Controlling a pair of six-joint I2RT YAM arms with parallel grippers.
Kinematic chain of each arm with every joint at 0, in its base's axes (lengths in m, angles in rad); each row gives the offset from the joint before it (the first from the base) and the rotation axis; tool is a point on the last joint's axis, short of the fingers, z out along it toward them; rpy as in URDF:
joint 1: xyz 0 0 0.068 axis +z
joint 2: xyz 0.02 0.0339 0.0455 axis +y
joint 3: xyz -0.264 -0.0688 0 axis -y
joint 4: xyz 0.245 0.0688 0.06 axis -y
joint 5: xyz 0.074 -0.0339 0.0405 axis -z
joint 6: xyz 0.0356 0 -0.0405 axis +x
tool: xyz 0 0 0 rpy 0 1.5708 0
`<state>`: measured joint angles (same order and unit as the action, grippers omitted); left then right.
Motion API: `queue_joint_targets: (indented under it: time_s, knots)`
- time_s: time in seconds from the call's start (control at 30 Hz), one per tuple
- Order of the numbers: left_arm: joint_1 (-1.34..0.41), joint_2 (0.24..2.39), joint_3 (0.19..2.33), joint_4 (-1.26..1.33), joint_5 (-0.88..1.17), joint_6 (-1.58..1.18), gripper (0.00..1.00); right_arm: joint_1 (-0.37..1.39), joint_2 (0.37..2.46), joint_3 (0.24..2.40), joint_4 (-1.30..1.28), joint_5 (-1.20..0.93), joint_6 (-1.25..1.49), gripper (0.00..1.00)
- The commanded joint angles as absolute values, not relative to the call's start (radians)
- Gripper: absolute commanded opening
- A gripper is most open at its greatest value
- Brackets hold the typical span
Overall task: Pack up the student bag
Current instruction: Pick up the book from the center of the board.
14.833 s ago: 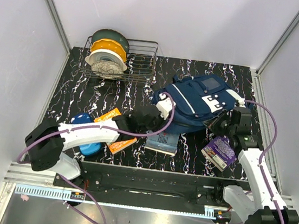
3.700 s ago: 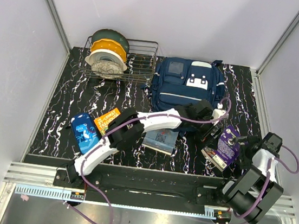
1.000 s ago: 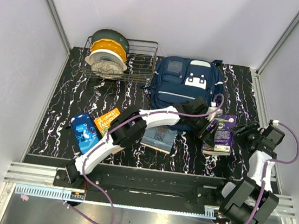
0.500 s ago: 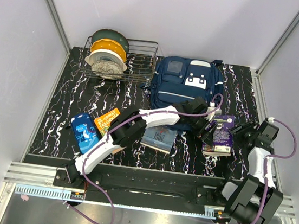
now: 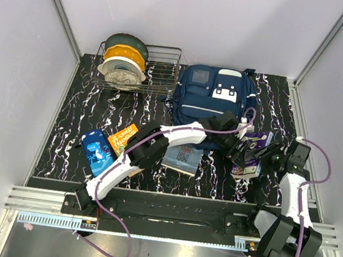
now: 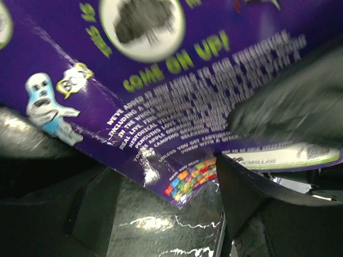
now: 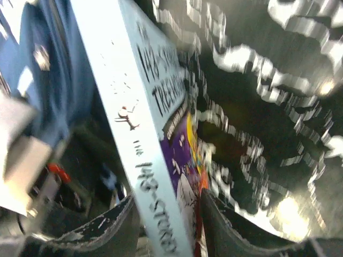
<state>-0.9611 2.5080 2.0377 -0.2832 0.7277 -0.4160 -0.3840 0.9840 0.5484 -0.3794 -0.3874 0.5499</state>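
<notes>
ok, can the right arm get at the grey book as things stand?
Probably not: the left arm lies across the grey book, and the right pincer is closing on the purple book.

Your table [image 5: 80, 105] carries a wire rack [image 5: 163, 71] at the back left, with dishes [image 5: 123, 60] standing in it. The student bag [image 5: 216, 99] lies just right of the rack. Before the bag lies a book [image 5: 183, 159], and left of that an orange book and a pouch [image 5: 96, 152]. To the right, a third book [image 5: 255, 152] sits between the left gripper [image 5: 238, 154] and the right gripper [image 5: 267, 156].
</notes>
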Motion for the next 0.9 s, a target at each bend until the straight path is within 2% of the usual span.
queue_joint_targets:
  time_s: [0.0,0.1,0.17,0.2,0.23,0.33,0.37,0.43,0.47,0.53,0.77,0.8,0.87]
  knots:
    - [-1.002,2.533,2.089,-0.091,0.784,-0.422,0.72,-0.324,0.996,0.508,-0.612,-0.653,0.62,0.53]
    - [-1.0,2.533,2.089,-0.083,0.785,-0.426,0.72,-0.324,0.991,0.509,-0.62,-0.612,0.62,0.56]
    - [-0.999,2.533,2.089,-0.086,0.784,-0.428,0.71,-0.322,1.0,0.505,-0.621,-0.588,0.615,0.52]
    - [-0.999,2.531,2.088,-0.086,0.784,-0.428,0.71,-0.322,0.996,0.506,-0.623,-0.557,0.62,0.48]
    - [-0.997,2.527,2.085,-0.087,0.785,-0.428,0.71,-0.322,0.983,0.506,-0.621,-0.548,0.627,0.37]
    - [-0.993,2.507,2.068,-0.095,0.779,-0.422,0.69,-0.322,0.928,0.518,-0.632,-0.491,0.656,0.29]
    - [-0.991,2.497,2.05,-0.092,0.77,-0.419,0.69,-0.322,0.914,0.52,-0.635,-0.477,0.676,0.23]
    - [-0.991,2.467,2.031,-0.087,0.767,-0.416,0.69,-0.322,0.882,0.535,-0.653,-0.433,0.69,0.22]
    - [-0.991,2.454,2.014,-0.087,0.764,-0.413,0.69,-0.324,0.871,0.541,-0.658,-0.42,0.704,0.1]
    - [-0.992,2.405,1.985,-0.086,0.756,-0.403,0.69,-0.324,0.847,0.573,-0.684,-0.382,0.707,0.08]
    - [-0.985,2.154,1.74,-0.066,0.562,-0.319,0.91,-0.324,0.831,0.736,-0.769,-0.27,0.646,0.04]
    - [-0.983,2.096,1.717,-0.069,0.539,-0.307,0.99,-0.324,0.833,0.751,-0.769,-0.281,0.638,0.01]
    - [-0.974,2.033,1.649,-0.069,0.49,-0.275,0.99,-0.324,0.836,0.801,-0.773,-0.311,0.609,0.0]
